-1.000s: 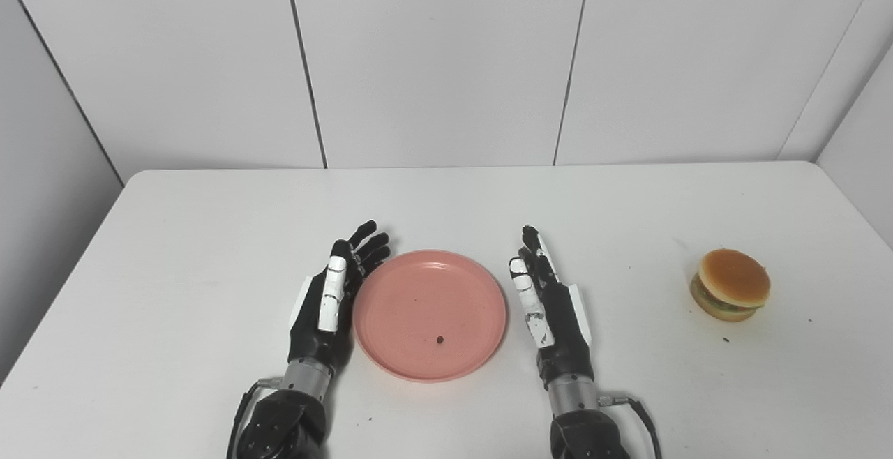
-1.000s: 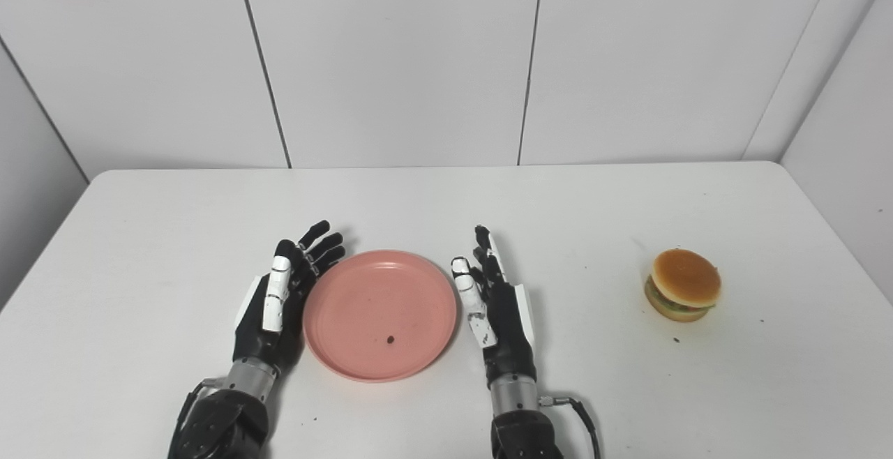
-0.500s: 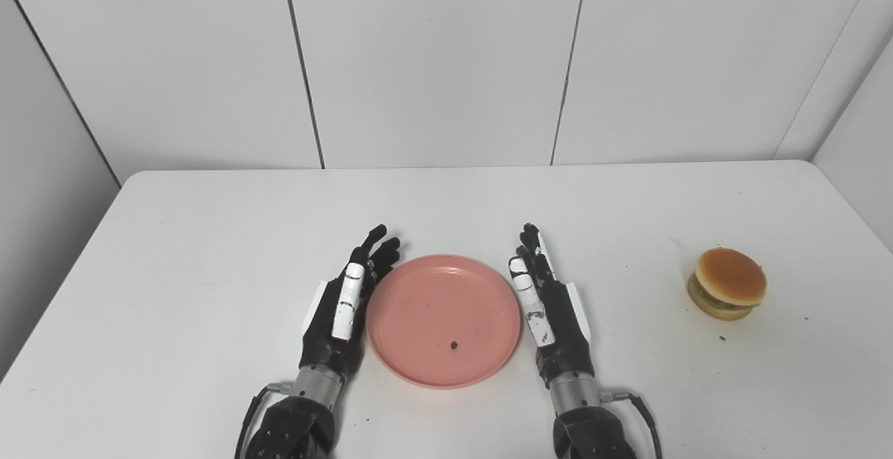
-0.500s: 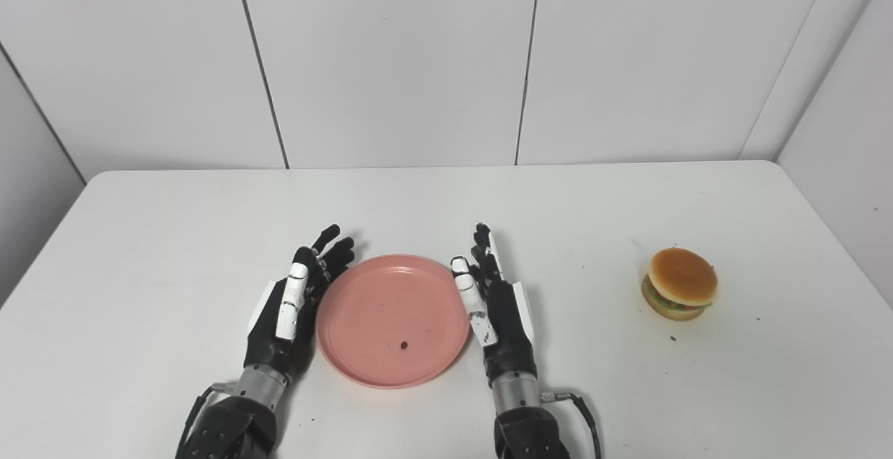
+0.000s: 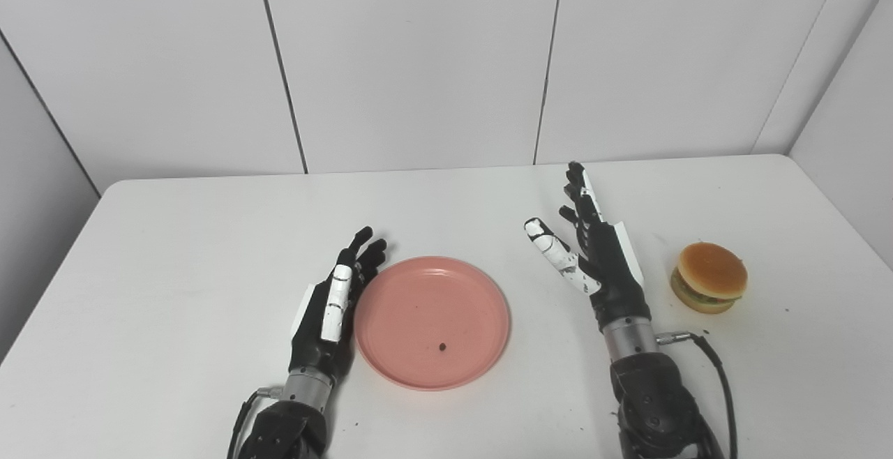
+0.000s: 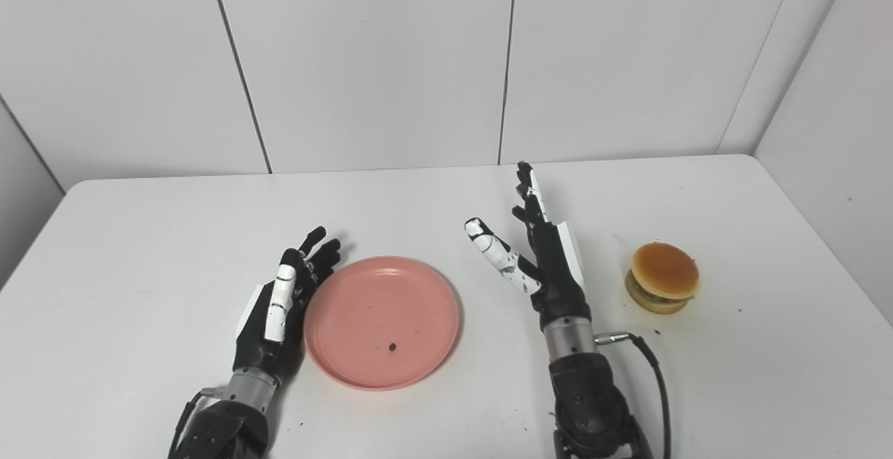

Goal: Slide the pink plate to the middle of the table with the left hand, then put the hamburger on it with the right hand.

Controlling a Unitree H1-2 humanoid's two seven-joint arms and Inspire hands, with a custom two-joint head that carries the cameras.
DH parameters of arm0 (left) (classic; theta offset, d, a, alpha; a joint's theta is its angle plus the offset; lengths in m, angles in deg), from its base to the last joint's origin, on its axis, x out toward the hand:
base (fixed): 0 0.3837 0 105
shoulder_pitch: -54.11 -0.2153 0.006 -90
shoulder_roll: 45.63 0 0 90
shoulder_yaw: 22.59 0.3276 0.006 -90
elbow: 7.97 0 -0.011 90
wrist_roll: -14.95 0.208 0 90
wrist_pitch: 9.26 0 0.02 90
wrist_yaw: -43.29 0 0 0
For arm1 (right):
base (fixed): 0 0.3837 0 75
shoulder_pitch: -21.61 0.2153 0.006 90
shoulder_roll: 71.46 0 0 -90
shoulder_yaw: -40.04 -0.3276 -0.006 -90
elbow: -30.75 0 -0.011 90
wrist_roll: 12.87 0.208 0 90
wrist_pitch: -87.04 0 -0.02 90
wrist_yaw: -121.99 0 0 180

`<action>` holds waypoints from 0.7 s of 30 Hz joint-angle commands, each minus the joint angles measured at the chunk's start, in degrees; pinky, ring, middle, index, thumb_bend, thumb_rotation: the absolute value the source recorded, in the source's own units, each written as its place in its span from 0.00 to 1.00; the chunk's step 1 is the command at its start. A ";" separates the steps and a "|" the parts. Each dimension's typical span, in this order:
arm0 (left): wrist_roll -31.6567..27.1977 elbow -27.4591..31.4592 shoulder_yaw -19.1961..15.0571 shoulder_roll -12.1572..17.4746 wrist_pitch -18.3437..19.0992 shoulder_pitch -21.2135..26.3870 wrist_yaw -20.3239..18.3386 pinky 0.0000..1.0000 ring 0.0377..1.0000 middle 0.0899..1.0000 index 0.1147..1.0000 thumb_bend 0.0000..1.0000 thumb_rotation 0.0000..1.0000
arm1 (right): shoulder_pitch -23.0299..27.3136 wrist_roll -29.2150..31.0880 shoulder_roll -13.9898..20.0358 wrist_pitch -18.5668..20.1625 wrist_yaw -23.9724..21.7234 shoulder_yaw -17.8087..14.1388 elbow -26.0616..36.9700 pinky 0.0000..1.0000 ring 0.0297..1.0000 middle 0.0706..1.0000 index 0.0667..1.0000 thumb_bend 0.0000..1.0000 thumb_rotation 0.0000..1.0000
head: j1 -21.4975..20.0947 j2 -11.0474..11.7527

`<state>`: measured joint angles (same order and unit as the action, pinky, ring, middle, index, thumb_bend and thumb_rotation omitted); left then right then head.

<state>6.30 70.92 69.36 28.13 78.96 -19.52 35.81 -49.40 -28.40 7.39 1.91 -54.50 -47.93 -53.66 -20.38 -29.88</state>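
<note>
Both views look from the robot's head, down and forward across the white table (image 5: 174,250) toward the panelled wall (image 5: 418,61); the arms enter from the bottom edge, so the cameras sit behind and above the left hand (image 5: 333,305) and right hand (image 5: 593,260). The pair sit side by side, fairly near; both take in the same scene, set slightly further left in the right eye view.

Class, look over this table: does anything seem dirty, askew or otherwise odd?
Yes. A small dark speck sits on the pink plate, near its front, so the plate is not clean. A few similar specks dot the table, one just in front of the hamburger. The hamburger's top bun sits slightly tilted. Both hands are open.
</note>
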 commanded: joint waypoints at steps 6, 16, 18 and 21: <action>-1.49 -1.87 -0.79 1.00 0.79 -2.48 -1.32 0.97 0.94 0.91 0.89 0.60 1.00 | 2.70 -5.28 6.42 5.17 -1.51 -1.61 7.64 0.93 0.95 0.96 0.97 0.67 0.64 | -2.75 -0.20; -2.02 -3.09 -1.63 1.60 -0.24 -1.79 -2.52 0.94 0.93 0.91 0.90 0.59 1.00 | 3.06 -12.88 11.58 14.00 -4.16 -1.94 12.12 0.87 0.93 0.95 0.95 0.74 0.59 | -4.80 -0.45; -1.92 -2.80 -1.73 1.47 0.15 -1.86 -2.46 0.95 0.93 0.90 0.90 0.58 1.00 | 2.97 -15.21 12.42 14.61 -3.99 -2.07 12.41 0.82 0.91 0.94 0.94 0.75 0.58 | -4.99 0.03; -1.96 -2.43 -1.92 1.21 0.71 -1.93 -2.26 0.94 0.92 0.90 0.89 0.58 1.00 | 2.87 -16.64 13.67 15.12 -4.31 -2.64 12.43 0.83 0.92 0.95 0.95 0.74 0.56 | -5.37 0.08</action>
<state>4.87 70.55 67.93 28.94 78.67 -19.11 33.49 -48.34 -43.78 19.71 16.69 -59.27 -49.76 -43.23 -25.75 -29.79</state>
